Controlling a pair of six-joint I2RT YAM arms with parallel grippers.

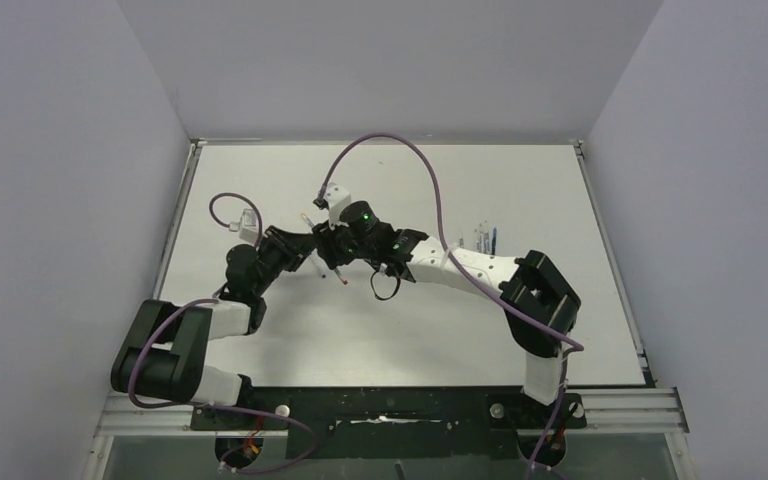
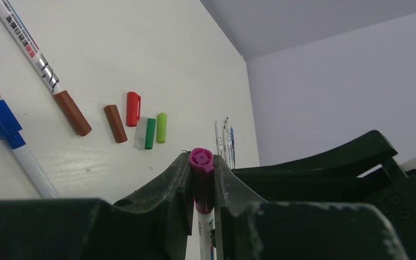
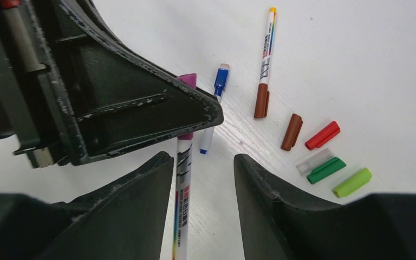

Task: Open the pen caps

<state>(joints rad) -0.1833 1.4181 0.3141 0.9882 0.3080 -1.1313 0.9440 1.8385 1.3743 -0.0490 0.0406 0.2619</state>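
Left gripper point(image 2: 200, 158): scuffed matte-black fingers point(image 2: 176, 184) pinched tight on the purple cap point(image 2: 201, 162), a short round plastic tube whose end face points at my left wrist cam. The cap looks seated on its slim white pen barrel point(image 3: 183, 200), which has printed text and a rainbow stripe.

Right gripper point(image 3: 201, 160): worn black fingers point(image 3: 141, 187) are parted well wider than the barrel and clamp nothing. The barrel runs between them, close to the finger on the view's left; I can't tell if it touches.

Loose on the white table point(image 3: 357, 54), close together: brown cap point(image 3: 292, 131), red cap point(image 3: 322, 135) with clip, clear cap point(image 3: 314, 161), green cap point(image 3: 326, 170), lime cap point(image 3: 352, 182), all smooth plastic. Nearby lie a brown-capped pen point(image 3: 265, 59) and a blue-capped pen point(image 3: 220, 81).
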